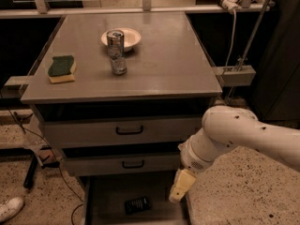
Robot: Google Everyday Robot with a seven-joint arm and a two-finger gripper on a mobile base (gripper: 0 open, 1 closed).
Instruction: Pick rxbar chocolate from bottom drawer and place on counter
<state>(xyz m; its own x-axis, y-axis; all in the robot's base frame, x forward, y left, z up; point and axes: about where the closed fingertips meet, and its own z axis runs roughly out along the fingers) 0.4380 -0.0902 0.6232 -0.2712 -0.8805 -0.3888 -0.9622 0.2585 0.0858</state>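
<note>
The rxbar chocolate, a small dark flat bar, lies on the floor of the open bottom drawer. The counter is the grey metal top of the cabinet above. My gripper hangs from the white arm that comes in from the right. It is at the drawer's right edge, to the right of the bar and a little above it, not touching it.
On the counter stand a white bowl, a metal can in front of it, and a green-and-yellow sponge at the left. Two upper drawers with black handles are closed. A white shoe is on the floor at the left.
</note>
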